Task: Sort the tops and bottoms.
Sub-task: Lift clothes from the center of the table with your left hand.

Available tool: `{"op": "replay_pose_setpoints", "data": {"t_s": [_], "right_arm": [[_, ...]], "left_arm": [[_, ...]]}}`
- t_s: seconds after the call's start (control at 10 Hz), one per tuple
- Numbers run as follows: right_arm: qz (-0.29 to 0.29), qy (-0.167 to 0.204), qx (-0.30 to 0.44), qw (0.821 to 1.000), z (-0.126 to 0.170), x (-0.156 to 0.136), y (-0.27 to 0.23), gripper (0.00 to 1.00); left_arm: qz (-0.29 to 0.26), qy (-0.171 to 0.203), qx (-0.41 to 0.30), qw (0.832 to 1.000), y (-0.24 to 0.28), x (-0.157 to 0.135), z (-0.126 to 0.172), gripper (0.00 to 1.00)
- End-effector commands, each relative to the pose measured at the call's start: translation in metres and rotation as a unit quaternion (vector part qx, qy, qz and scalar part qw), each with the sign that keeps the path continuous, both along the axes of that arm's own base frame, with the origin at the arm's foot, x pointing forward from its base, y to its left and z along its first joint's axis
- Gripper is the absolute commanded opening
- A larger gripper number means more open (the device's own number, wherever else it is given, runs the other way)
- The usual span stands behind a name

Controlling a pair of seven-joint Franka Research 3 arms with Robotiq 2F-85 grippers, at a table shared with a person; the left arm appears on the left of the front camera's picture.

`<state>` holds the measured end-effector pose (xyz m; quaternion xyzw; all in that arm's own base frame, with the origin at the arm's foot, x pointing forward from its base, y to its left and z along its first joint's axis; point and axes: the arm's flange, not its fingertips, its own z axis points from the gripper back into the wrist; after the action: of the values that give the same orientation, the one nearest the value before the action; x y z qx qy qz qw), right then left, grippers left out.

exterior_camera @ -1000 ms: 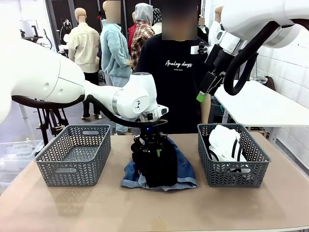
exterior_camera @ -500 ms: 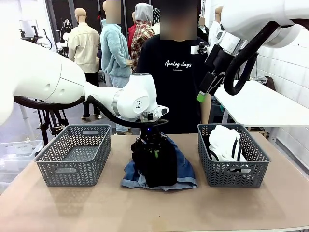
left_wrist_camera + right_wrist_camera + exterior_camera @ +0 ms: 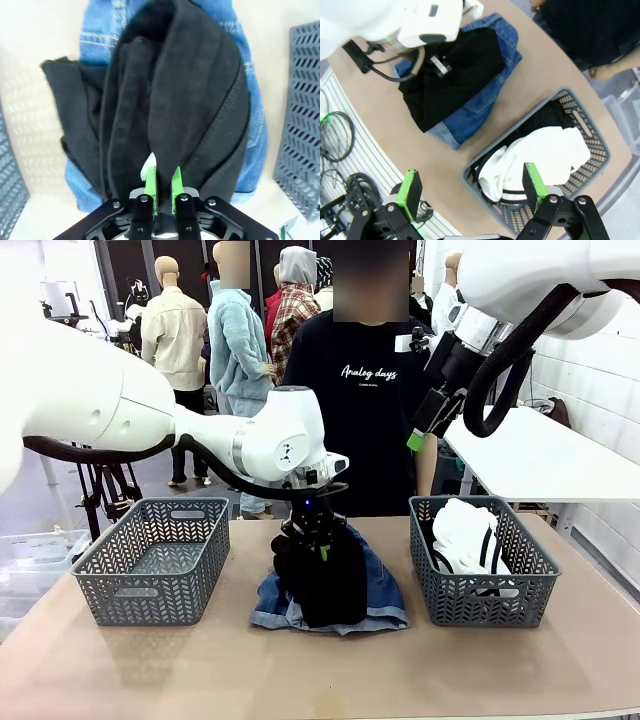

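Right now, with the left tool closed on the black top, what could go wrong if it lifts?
1. The left tool pinches only a thin fold of the black top, so the cloth may slip out during the lift.
2. The top lies bunched directly on the denim bottoms; it might drag them along.
3. Hanging loose, the top could catch the rim of the left basket or the right basket.

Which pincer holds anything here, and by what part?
The left pincer is shut on a bunched fold of the black top, atop the jeans. The right pincer is open, holding nothing.
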<state>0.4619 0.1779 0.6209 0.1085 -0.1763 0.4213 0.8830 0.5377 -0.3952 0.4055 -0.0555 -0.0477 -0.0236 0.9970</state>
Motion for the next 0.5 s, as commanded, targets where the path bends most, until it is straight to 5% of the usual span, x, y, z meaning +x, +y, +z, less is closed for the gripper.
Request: {"op": "replay_pose_setpoints", "data": {"t_s": [0.0,0.4], "right_arm": [[-0.007,-0.001,-0.007,1.000,0.000,-0.001,0.001,1.00],[-0.007,-0.001,-0.007,1.000,0.000,-0.001,0.001,1.00]], "left_arm": [[0.044,-0.077,0.035,0.996,0.009,-0.031,0.073,0.00],[0.049,-0.164,0.132,0.976,-0.009,-0.070,0.204,0.00]]}}
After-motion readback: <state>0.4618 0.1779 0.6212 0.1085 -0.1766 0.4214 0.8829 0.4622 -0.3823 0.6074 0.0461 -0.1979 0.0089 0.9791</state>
